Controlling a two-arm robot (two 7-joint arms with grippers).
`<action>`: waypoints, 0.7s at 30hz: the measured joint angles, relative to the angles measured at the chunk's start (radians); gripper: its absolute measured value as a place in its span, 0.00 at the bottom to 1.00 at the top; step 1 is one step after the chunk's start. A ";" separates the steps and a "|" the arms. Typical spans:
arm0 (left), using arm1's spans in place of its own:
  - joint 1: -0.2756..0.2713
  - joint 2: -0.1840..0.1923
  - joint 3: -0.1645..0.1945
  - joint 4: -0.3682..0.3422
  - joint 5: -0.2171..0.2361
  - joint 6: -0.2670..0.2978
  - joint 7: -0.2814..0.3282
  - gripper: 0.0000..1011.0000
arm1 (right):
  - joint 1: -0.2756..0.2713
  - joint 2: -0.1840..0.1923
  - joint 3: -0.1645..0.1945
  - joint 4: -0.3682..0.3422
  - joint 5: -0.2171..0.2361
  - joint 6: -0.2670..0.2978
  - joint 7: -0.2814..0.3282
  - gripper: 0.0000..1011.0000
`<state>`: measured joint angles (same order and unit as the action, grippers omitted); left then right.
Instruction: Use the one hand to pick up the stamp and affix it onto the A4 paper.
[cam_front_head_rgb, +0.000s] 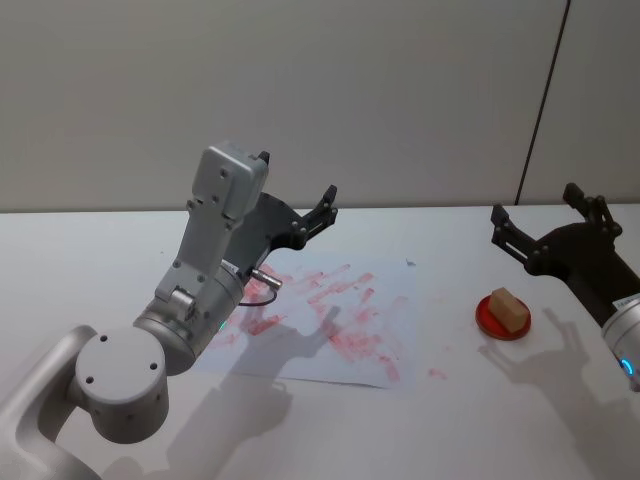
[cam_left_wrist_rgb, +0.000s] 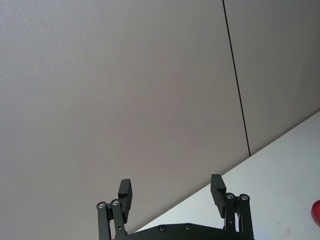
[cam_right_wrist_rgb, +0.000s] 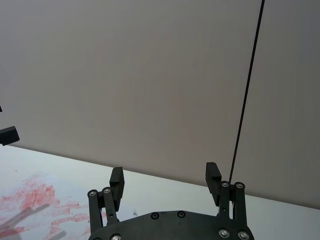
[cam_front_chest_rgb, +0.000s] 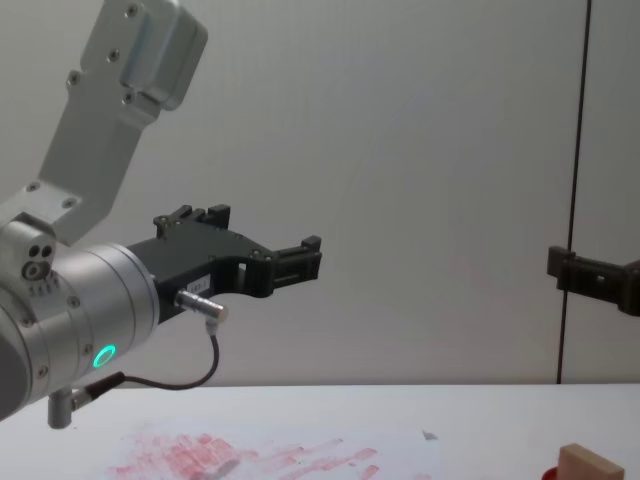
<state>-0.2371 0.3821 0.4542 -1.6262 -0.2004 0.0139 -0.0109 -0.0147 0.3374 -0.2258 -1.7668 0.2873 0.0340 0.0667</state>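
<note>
Right pincer (cam_front_head_rgb: 533, 203), fingers apart, hovers above the stamp (cam_front_head_rgb: 508, 308) on a red disc (cam_front_head_rgb: 485, 316).

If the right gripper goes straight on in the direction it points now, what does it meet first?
The right gripper would probably meet the grey wall first; nothing nearer shows between its open fingers. The stamp lies lower, off that line.

You can't see whole: stamp (cam_front_chest_rgb: 592, 464), btm cut at chest-view edge; A4 paper (cam_front_head_rgb: 350, 320), left part behind left arm (cam_front_head_rgb: 200, 270); red disc (cam_left_wrist_rgb: 317, 212), mostly off-frame.
</note>
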 joint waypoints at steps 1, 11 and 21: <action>0.000 0.000 0.000 0.000 0.000 0.000 0.000 0.99 | 0.000 0.000 0.000 0.000 0.000 0.000 0.000 0.99; 0.000 0.000 0.000 0.000 0.000 0.000 0.000 0.99 | 0.000 0.000 0.000 0.000 0.000 0.000 0.000 0.99; 0.000 0.000 0.000 0.000 0.000 0.000 0.000 0.99 | -0.025 0.022 0.013 -0.024 0.017 0.033 -0.004 0.99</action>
<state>-0.2371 0.3821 0.4542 -1.6262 -0.2004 0.0139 -0.0109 -0.0400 0.3598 -0.2124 -1.7907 0.3042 0.0670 0.0628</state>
